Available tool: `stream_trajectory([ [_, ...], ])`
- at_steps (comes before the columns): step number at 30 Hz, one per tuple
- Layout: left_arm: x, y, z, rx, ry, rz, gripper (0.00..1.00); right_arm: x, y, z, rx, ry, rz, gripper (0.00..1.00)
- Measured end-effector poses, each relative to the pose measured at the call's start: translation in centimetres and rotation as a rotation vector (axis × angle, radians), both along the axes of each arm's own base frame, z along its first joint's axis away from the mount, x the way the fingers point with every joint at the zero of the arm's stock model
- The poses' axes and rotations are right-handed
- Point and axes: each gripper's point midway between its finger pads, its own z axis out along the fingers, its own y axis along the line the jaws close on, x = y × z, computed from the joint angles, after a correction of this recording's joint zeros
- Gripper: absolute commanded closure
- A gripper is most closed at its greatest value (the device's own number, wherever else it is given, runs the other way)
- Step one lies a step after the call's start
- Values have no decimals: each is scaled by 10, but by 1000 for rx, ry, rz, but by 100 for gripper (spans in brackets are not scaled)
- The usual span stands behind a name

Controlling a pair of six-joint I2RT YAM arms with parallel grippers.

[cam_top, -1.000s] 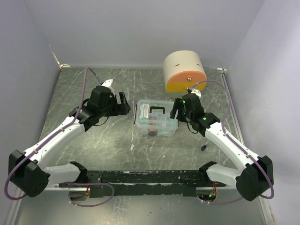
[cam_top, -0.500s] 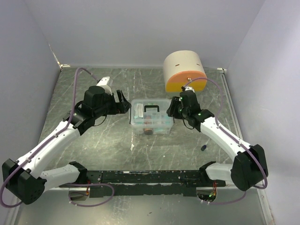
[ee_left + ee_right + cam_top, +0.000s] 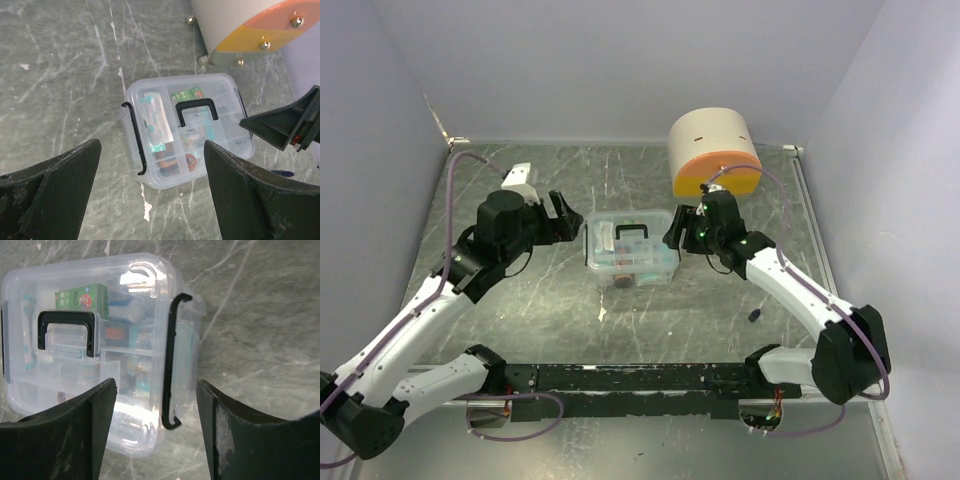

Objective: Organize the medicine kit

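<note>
Medicine kit point(image 3: 628, 250) has slid left.
Left gripper point(image 3: 150, 146) and right gripper point(image 3: 156, 382) gape empty; another nudge could pop its latch point(image 3: 169, 360).

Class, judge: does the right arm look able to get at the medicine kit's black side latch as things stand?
Probably yes: the right gripper is open and lined up on the black latch of the medicine kit, with nothing between them.

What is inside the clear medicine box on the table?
Through the shut lid of the medicine box: a green packet, a white-and-teal roll and a round brown piece in a divided tray. Anything under the tray is hidden.
</note>
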Motion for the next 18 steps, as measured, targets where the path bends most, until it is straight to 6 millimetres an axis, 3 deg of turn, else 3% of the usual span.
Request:
stream_trajectory([
  [2,-3,9,8,8,-28,24,6,-2,-8,6,-11,-6,-36,21],
  [4,-7,19,21,14,-70,51,7,-4,-20,20,-26,-41,-90,1],
  [11,-31,62,83,34,-259,133,8,-23,-78,83,-88,-236,-287,0],
  [18,-65,102,131,58,-405,196,7,-58,-144,143,-156,-410,-485,0],
])
